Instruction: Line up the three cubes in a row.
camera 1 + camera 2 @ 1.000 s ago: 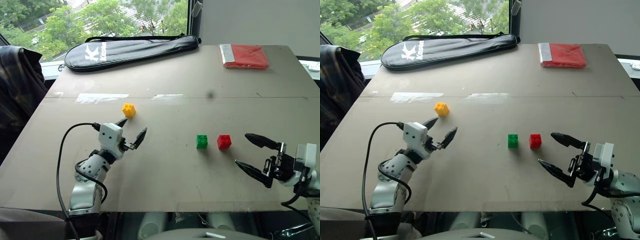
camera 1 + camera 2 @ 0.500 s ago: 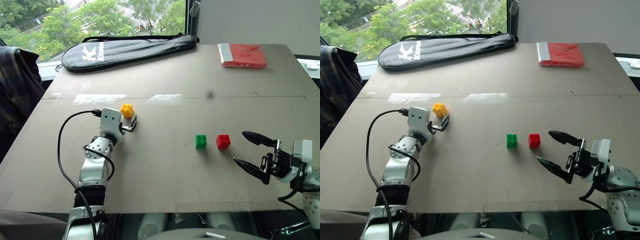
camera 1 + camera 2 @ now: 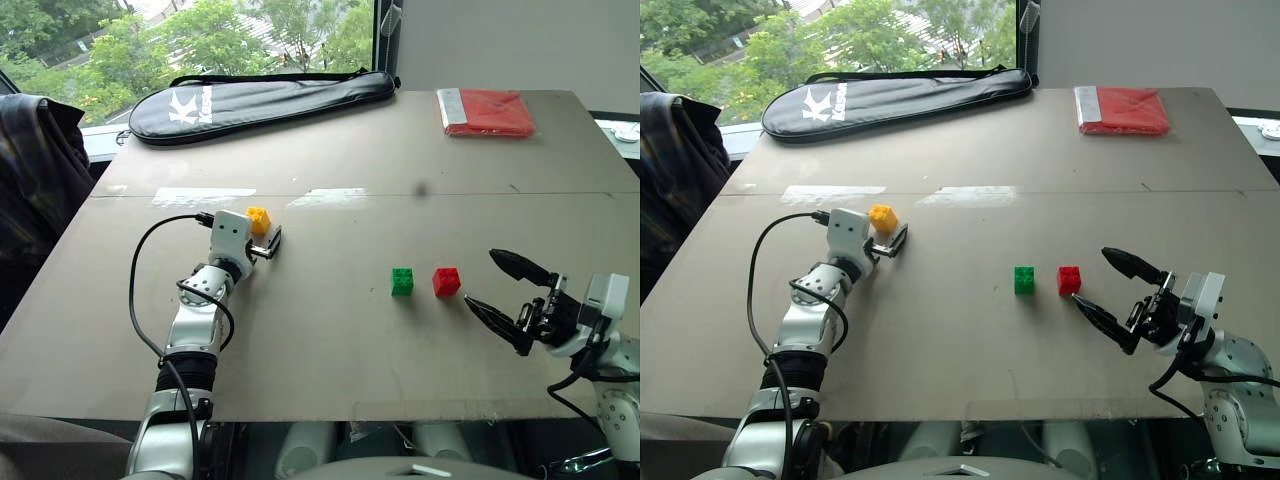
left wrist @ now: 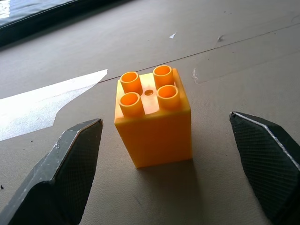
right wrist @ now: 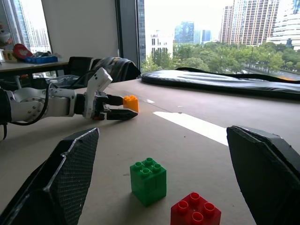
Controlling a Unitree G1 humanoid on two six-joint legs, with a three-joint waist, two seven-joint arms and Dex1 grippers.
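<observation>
The yellow cube [image 3: 258, 218] stands upright at the left of the table [image 3: 340, 350], studs up. My left gripper [image 3: 263, 230] is open, with one finger on each side of the yellow cube [image 4: 152, 117] and a gap on both sides. The green cube [image 3: 402, 281] and the red cube [image 3: 446, 281] sit side by side right of centre, a small gap between them. My right gripper [image 3: 481, 277] is open and empty just right of the red cube, pointing toward the pair. The right wrist view looks over the green cube [image 5: 148, 180] and red cube [image 5: 195, 211] to my left gripper [image 5: 117, 107].
A long black racket bag [image 3: 260, 100] lies across the far left of the table. A flat red packet [image 3: 488, 112] lies at the far right corner. Pale tape strips [image 3: 205, 196] run along the table's seam. A dark jacket [image 3: 35, 170] hangs beyond the left edge.
My left gripper has reached forward to the yellow cube, and its open fingers now stand on either side of it. The right gripper has hardly moved. The cubes have not moved.
</observation>
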